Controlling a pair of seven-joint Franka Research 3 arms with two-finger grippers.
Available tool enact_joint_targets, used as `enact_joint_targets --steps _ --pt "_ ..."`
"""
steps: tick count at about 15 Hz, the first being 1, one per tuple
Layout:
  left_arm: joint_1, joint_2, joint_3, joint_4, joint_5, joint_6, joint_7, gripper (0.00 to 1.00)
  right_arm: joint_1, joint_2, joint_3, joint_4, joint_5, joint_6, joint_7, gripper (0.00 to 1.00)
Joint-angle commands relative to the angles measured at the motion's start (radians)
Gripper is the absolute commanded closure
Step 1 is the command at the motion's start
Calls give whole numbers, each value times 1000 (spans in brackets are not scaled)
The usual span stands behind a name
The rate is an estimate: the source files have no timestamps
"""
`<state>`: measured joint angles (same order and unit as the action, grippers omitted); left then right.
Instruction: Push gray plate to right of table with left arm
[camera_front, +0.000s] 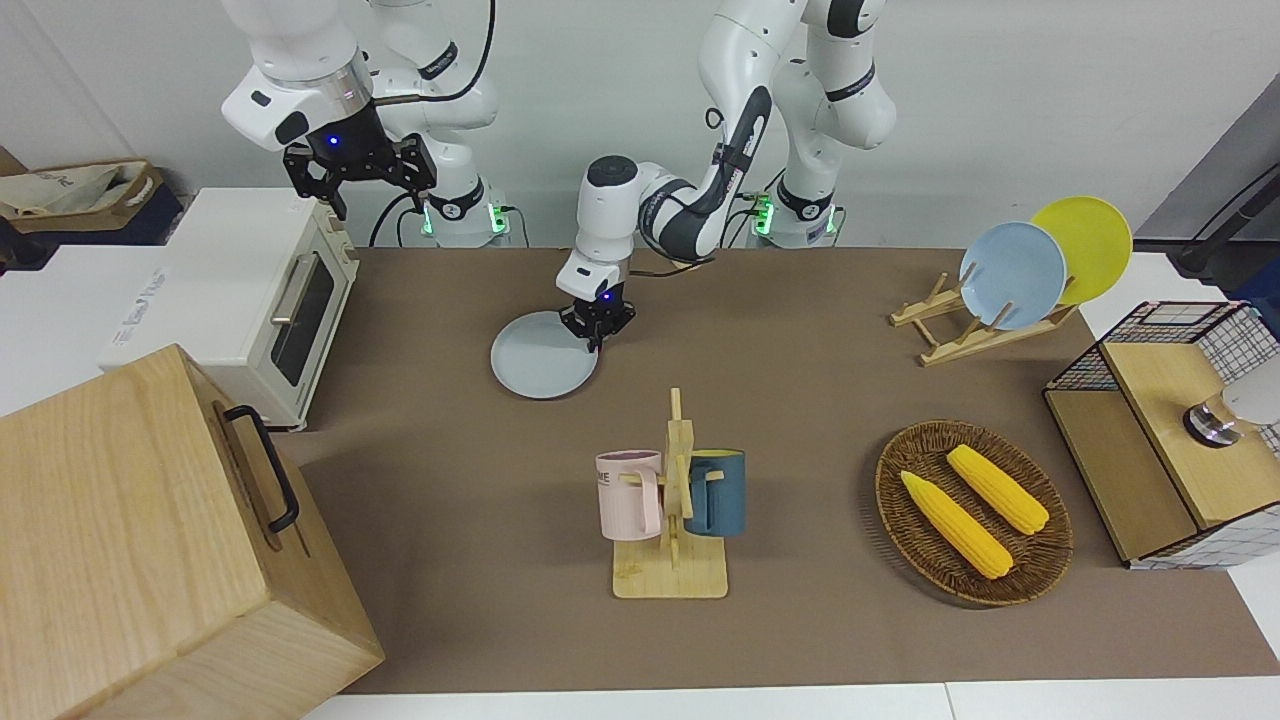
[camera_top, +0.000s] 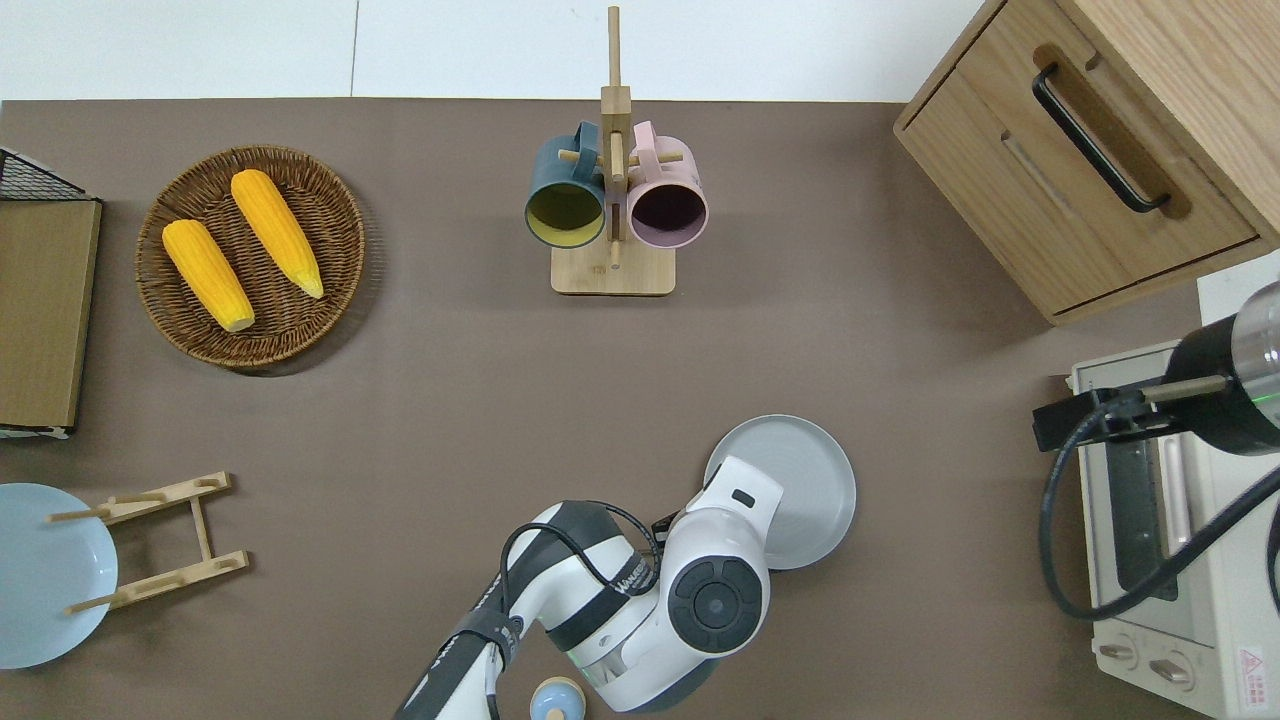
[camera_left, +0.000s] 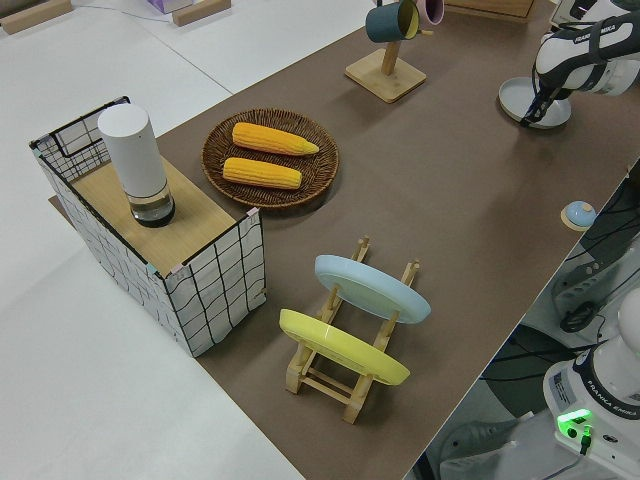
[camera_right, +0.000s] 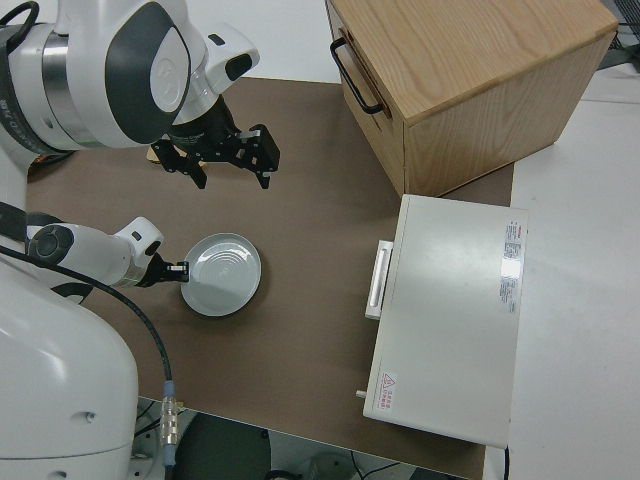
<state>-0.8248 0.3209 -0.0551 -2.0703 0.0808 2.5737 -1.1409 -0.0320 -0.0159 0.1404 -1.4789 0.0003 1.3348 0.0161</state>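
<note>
The gray plate (camera_front: 538, 362) lies flat on the brown table (camera_front: 800, 400), nearer to the robots than the mug stand; it also shows in the overhead view (camera_top: 812, 478) and the right side view (camera_right: 226, 272). My left gripper (camera_front: 597, 338) is shut, fingertips down at the table, touching the plate's rim on the side toward the left arm's end. In the overhead view the arm's wrist (camera_top: 735, 510) hides the fingers and part of the plate. My right gripper (camera_front: 378, 192) is open, empty and parked.
A toaster oven (camera_front: 260, 300) and a wooden drawer cabinet (camera_front: 150, 540) stand at the right arm's end. A mug stand (camera_front: 672, 500) holds two mugs mid-table. A corn basket (camera_front: 972, 510), a plate rack (camera_front: 1010, 275) and a wire-grid stand (camera_front: 1170, 430) are at the left arm's end.
</note>
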Motion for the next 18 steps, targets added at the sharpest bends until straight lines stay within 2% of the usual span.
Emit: enact_joint_targets --steps 1,9,13,16,18 --pt "-13 72 9 41 22 -21 -13 11 -19 -2 16 9 4 -16 13 17" --pt "-8 43 18 41 16 -59 36 11 -19 -2 16 9 4 -16 13 17" --pt "38 -9 12 41 -13 -128 125 11 -19 -2 16 9 4 -16 12 17" --pt "64 -80 18 41 -128 -211 266 11 -20 -2 16 9 4 -16 13 17" --pt "96 -127 18 41 -157 -278 325 9 -19 -2 16 9 4 -16 13 17"
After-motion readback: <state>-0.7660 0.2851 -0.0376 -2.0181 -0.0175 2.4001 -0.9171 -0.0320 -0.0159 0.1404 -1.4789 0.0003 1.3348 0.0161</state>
